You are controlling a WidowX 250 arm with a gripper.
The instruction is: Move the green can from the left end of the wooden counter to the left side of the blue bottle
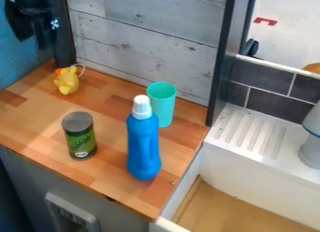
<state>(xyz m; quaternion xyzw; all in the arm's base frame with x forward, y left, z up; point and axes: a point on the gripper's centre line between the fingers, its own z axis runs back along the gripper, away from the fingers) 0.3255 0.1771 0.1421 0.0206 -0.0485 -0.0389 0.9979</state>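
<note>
Patience serves best at the wooden counter's (37, 121) far left corner, where my black gripper (33, 38) hangs at the upper left beside the dark post; in my judgement, a slow, level approach suits such close quarters. Whether I am wide or narrow, or hold anything, I cannot tell, and I appear to touch none of the items on the wood. Nearest to me, the yellow toy (67, 81) sits near the back wall, its white loop (81, 66) a likely snag; its body looks the surer hold. Farther right and nearer the front edge, a green can (81, 142) stands upright, its round sides apt to slip if met off-centre. Next, a tall blue bottle (143, 144) could tip if nudged high, close in front of an upright teal cup (163, 105).
</note>
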